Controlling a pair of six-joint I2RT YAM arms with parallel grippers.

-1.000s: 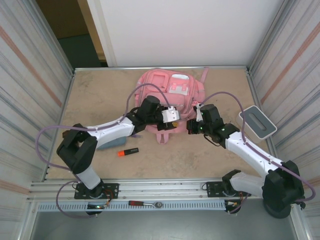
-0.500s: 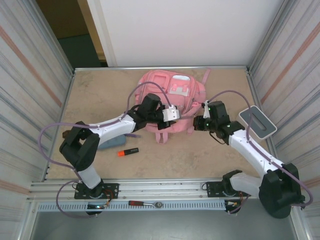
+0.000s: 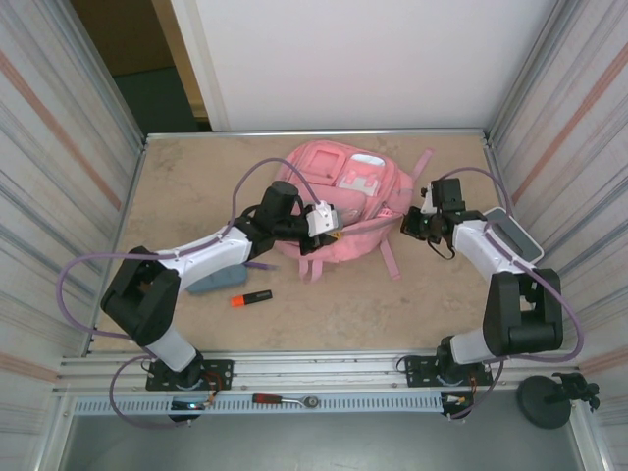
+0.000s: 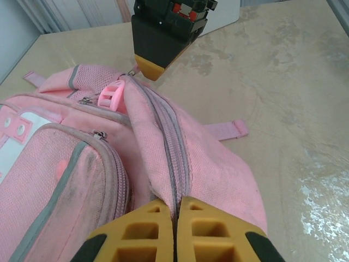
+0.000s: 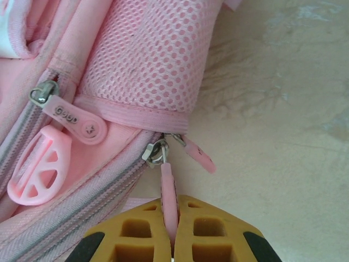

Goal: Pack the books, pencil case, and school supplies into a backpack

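pinching backpack (image 4: 218,174) — left pincer (image 4: 175,212) clenched on its zipper seam (image 4: 172,158) | right pincer (image 5: 170,217) clenched on a zipper pull (image 5: 167,183)

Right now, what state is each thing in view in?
backpack: lying on the table, zipper shut where visible
left gripper: shut on backpack fabric at the zipper
right gripper: shut on the pink zipper pull
marker: loose on the table, unpacked
pencil case: on the table, unpacked

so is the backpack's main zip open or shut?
Shut: the zipper runs meshed along the backpack seam, and the right gripper pinches the zipper pull at its end.
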